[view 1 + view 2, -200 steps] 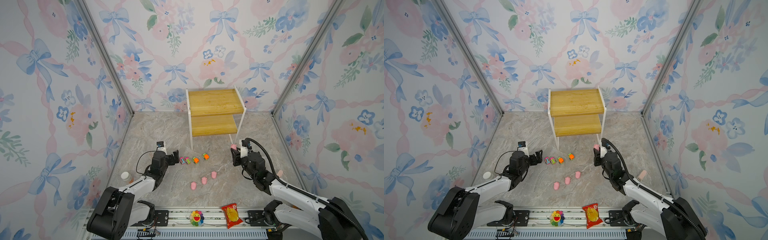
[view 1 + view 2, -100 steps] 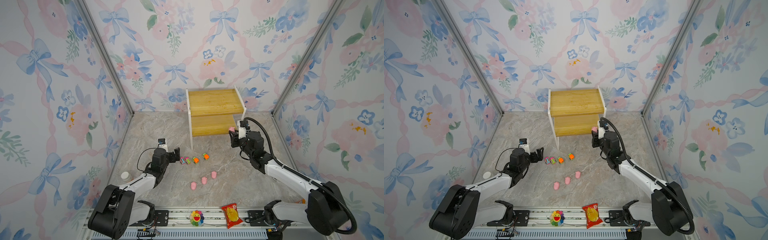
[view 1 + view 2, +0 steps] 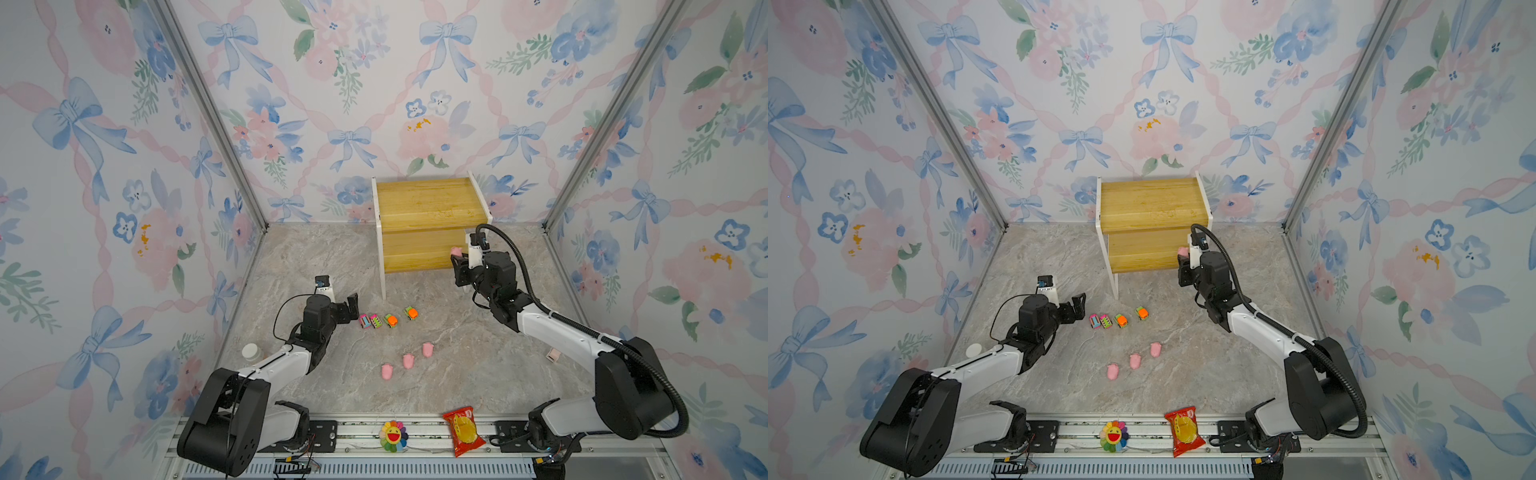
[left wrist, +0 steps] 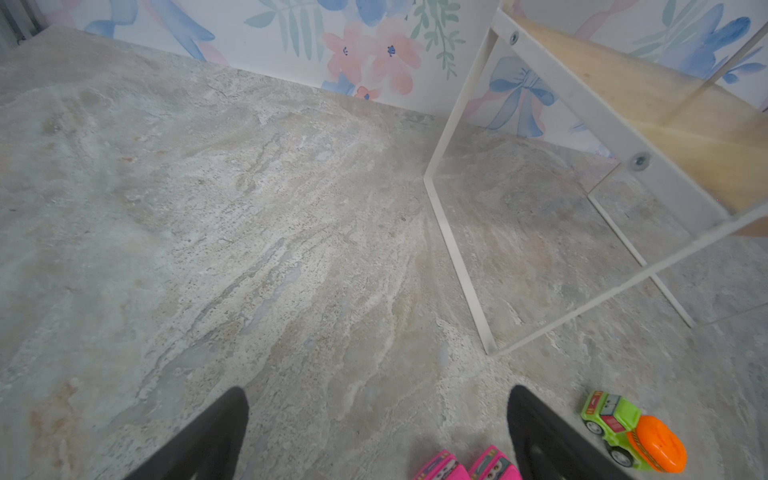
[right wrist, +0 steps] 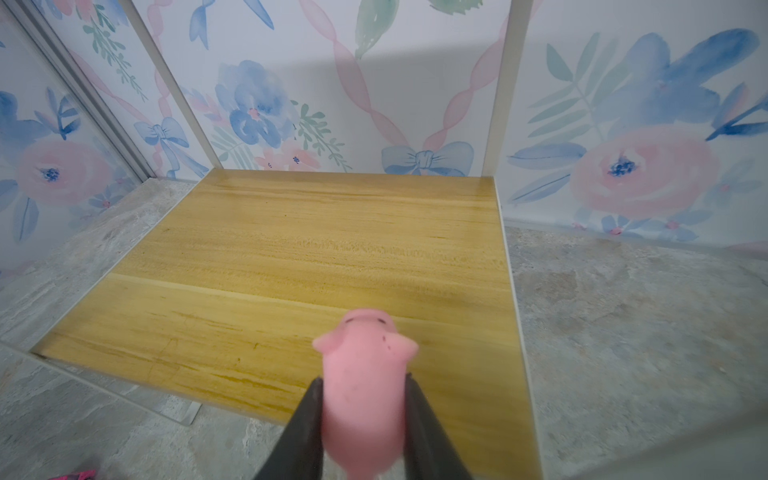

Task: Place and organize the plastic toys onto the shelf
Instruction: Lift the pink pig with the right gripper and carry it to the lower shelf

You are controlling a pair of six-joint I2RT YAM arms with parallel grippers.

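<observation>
Near the shelf's [image 5: 291,249] front edge, right fingers [image 5: 305,432] tight on pink pig [image 5: 365,386]; left fingers [image 4: 208,440] spread beside cars [image 4: 615,424].

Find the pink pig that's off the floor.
Both top views show the pig right of centre, in the right end effector at the shelf's front right corner.

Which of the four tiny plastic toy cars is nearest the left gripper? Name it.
The pink-and-teal car at the row's left end, beside the left gripper; the other three sit farther right.
</observation>
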